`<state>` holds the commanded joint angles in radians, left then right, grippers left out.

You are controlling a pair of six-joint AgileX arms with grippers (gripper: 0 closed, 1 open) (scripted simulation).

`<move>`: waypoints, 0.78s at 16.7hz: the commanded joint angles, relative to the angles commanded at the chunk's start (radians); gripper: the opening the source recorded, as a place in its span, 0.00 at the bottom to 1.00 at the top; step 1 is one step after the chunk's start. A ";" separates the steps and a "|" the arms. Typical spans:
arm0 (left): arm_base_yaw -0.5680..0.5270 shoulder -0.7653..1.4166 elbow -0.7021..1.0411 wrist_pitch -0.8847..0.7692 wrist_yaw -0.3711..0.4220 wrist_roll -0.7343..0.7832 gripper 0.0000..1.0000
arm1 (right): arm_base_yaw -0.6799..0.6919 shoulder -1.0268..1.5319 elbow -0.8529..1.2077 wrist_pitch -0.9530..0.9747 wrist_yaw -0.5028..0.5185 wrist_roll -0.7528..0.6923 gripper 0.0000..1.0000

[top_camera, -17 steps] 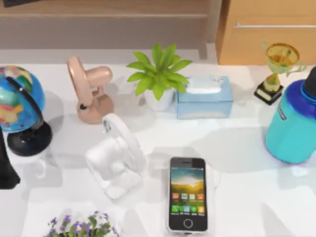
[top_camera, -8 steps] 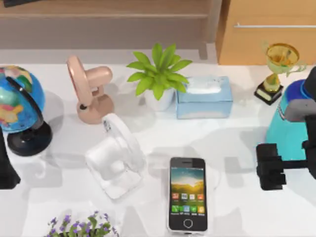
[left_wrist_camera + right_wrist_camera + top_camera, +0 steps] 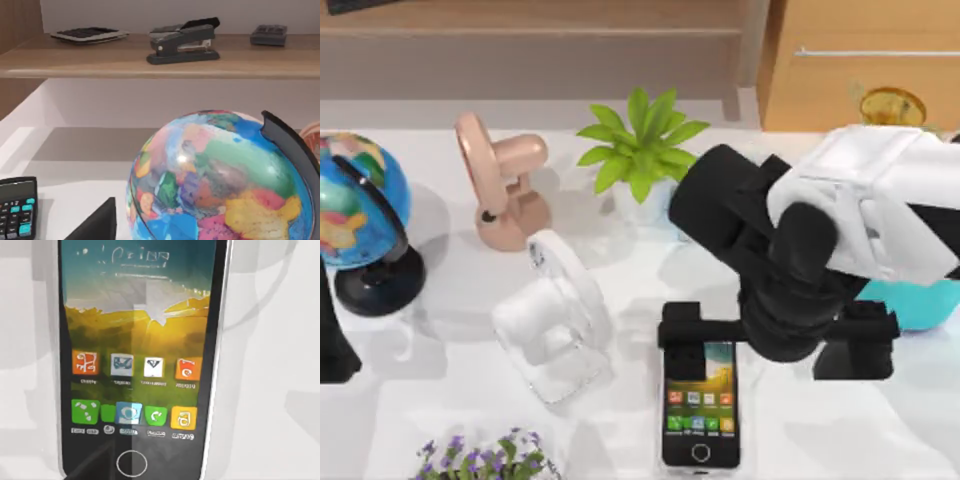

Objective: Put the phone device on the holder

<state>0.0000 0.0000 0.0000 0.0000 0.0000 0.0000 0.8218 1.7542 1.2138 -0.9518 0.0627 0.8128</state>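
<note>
The phone device (image 3: 700, 415) lies flat, screen up, at the lower middle of the top view. Looks thin, stiff and slick, probably light, so the long silver edges seem the best bet for a grip. The right gripper (image 3: 775, 345) hovers over its upper end, fingers wide apart. The white holder (image 3: 552, 320) sits just left. Behind, the white pot holds a green plant (image 3: 640, 150). The left arm (image 3: 332, 340) is parked at the left edge.
</note>
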 joint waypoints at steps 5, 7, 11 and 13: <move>0.000 0.000 0.000 0.000 0.000 0.000 1.00 | 0.063 0.150 0.141 0.007 0.026 0.127 1.00; 0.000 0.000 0.000 0.000 0.000 0.000 1.00 | 0.065 0.157 0.147 0.010 0.028 0.133 1.00; 0.000 0.000 0.000 0.000 0.000 0.000 1.00 | 0.061 0.151 0.142 0.010 0.026 0.131 1.00; 0.000 0.000 0.000 0.000 0.000 0.000 1.00 | 0.063 0.133 0.111 0.023 0.026 0.130 1.00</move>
<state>0.0000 0.0000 0.0000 0.0000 0.0000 0.0000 0.8844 1.8871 1.3246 -0.9284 0.0886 0.9430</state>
